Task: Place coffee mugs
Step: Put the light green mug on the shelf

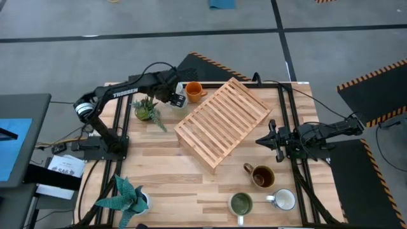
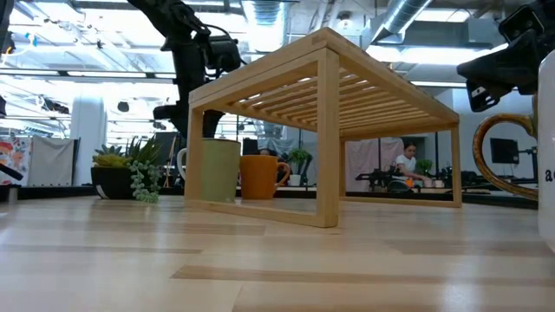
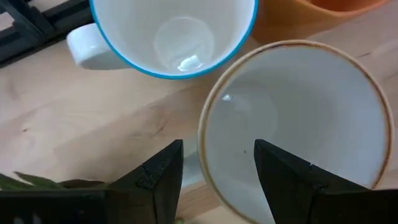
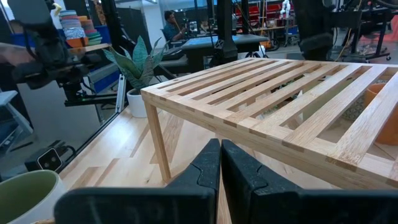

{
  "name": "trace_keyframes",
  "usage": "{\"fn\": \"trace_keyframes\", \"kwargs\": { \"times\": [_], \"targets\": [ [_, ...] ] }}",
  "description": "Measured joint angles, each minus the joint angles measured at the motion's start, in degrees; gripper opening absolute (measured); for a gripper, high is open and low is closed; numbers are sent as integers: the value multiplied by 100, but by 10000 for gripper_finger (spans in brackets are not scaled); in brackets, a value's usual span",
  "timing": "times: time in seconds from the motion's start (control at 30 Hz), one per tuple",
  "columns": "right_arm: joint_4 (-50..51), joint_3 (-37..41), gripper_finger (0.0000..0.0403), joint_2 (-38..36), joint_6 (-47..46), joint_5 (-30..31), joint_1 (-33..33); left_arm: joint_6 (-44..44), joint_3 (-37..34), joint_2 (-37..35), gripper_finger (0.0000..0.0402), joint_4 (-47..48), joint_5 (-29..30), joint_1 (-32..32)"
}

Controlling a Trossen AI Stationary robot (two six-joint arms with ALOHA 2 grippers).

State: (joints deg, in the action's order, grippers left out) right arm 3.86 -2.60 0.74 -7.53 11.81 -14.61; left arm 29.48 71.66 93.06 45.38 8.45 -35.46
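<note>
At the table's near left corner stands a spiky potted plant (image 1: 127, 196), and farther back a second small plant (image 1: 147, 109) sits just beside the left gripper (image 1: 177, 97). That gripper hangs over the far edge of the table, its fingers (image 3: 155, 174) spread apart with the rim of a cream-white mug (image 3: 292, 124) between them, mouth facing up. Touching or just beside it stands a white mug with a blue rim (image 3: 171, 34), its handle pointing away from the orange mug (image 1: 193, 91), whose own handle points toward the slatted wooden rack (image 1: 222, 121). The rack lies diagonally across the middle of the table — long axis running from near left to far right. Near its right corner the right gripper (image 1: 272, 138) hovers, fingers pressed together and holding nothing. At the near right stand three upright mugs: dark brown (image 1: 261, 175), handle toward the rack; green-lined (image 1: 241, 204), handle toward the near edge; and pale white (image 1: 283, 200), handle pointing left.
</note>
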Motion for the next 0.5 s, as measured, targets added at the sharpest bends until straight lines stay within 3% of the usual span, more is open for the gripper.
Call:
{"fn": "trace_keyframes", "kwargs": {
  "times": [0.5],
  "targets": [
    [-2, 1, 43, 2, 0, 0, 0, -269, -17, -7, 183, -241, 229, -22]
  ]
}}
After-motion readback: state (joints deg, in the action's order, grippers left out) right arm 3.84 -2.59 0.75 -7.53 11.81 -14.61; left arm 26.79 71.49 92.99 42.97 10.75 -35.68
